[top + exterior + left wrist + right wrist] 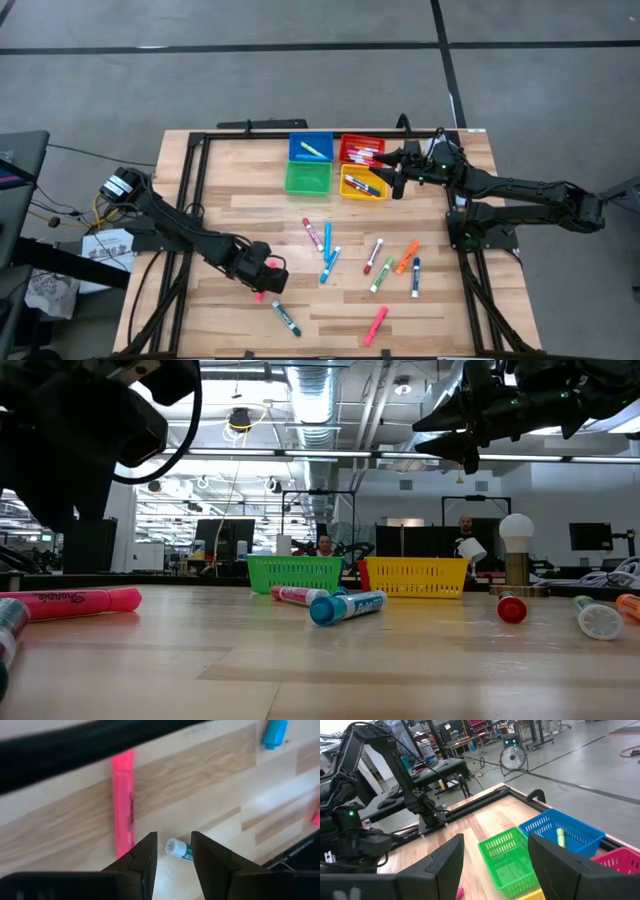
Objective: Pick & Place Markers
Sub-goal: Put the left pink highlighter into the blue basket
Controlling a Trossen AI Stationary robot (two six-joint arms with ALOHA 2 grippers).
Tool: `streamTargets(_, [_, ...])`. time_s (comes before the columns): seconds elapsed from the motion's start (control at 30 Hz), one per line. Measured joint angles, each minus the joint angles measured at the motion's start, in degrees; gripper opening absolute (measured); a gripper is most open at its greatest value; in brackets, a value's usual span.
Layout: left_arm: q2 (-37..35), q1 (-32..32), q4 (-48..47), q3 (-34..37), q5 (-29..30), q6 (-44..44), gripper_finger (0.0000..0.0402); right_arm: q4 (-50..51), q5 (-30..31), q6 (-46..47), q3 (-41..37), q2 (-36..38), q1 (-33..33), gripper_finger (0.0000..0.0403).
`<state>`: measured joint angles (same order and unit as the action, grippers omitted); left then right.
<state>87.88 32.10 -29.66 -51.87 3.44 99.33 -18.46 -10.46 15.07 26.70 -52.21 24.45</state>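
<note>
Markers lie scattered on the wooden table: a red one (313, 233), blue ones (327, 237) (330, 265), an orange one (406, 258) and a pink one (376, 325). My left gripper (262, 275) (172, 855) hangs open above the table's near left part. It is over a pink marker (122, 805) (70, 602) that lies flat, next to the white end of a green marker (177, 848) (286, 318). My right gripper (395, 182) (495, 850) is open and holds nothing. It hovers high over the yellow bin (363, 184) at the far side.
Four small bins stand in a block at the far edge: blue (311, 148) with a yellow-green marker inside, red (362, 150) and yellow with several markers, and green (307, 178). A black frame (190, 200) borders the table. People sit in the room beyond (465, 525).
</note>
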Motion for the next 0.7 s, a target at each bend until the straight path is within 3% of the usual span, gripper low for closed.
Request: streamTargets(0.7, [0.3,-1.0,0.1,3.5,1.5,3.2,0.0117,0.0,0.0,0.0,0.0,0.0,0.0,0.0209])
